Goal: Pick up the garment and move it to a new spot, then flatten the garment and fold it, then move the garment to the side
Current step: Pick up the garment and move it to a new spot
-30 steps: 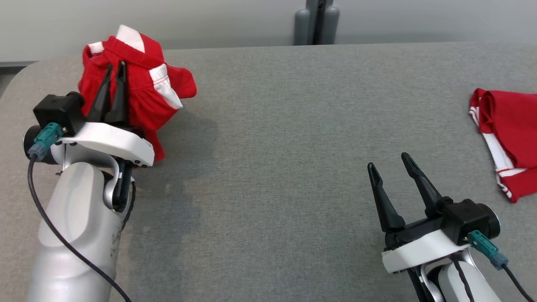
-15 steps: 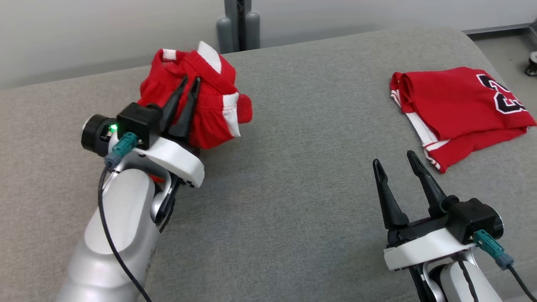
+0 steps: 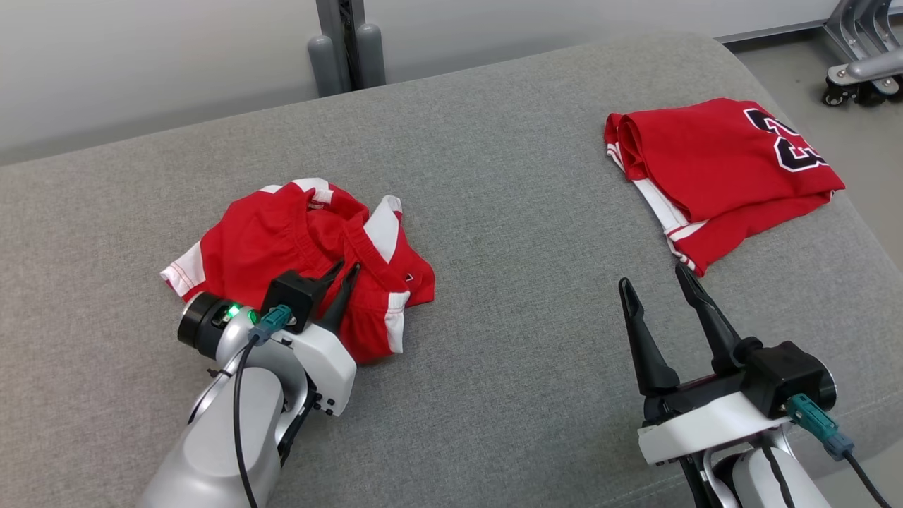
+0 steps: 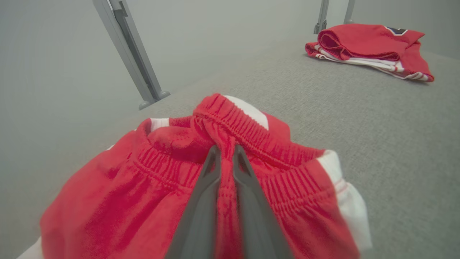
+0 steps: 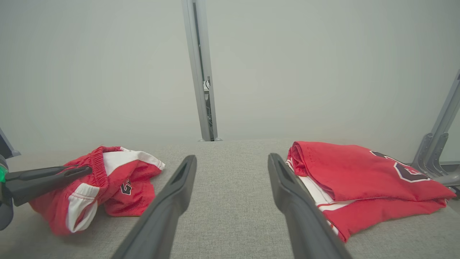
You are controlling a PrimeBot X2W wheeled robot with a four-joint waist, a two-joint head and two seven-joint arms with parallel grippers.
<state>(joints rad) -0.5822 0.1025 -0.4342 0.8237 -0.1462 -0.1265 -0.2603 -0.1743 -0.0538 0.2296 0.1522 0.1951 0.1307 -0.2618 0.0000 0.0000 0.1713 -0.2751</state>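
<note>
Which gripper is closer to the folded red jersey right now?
Right. The right gripper is open just short of the folded jersey; the left gripper is far across, shut on the shorts.

On the desk, the shorts lie in a heap at the left, towards the near side. The folded shirt lies at the far right, well apart from them. The left jaws sit at the heap's near edge, pinching a fold of the waistband. The right jaws hang over the near right of the desk, just before the shirt's near corner. Behind the desk stands a post; a wheeled frame is beyond the far right corner.
</note>
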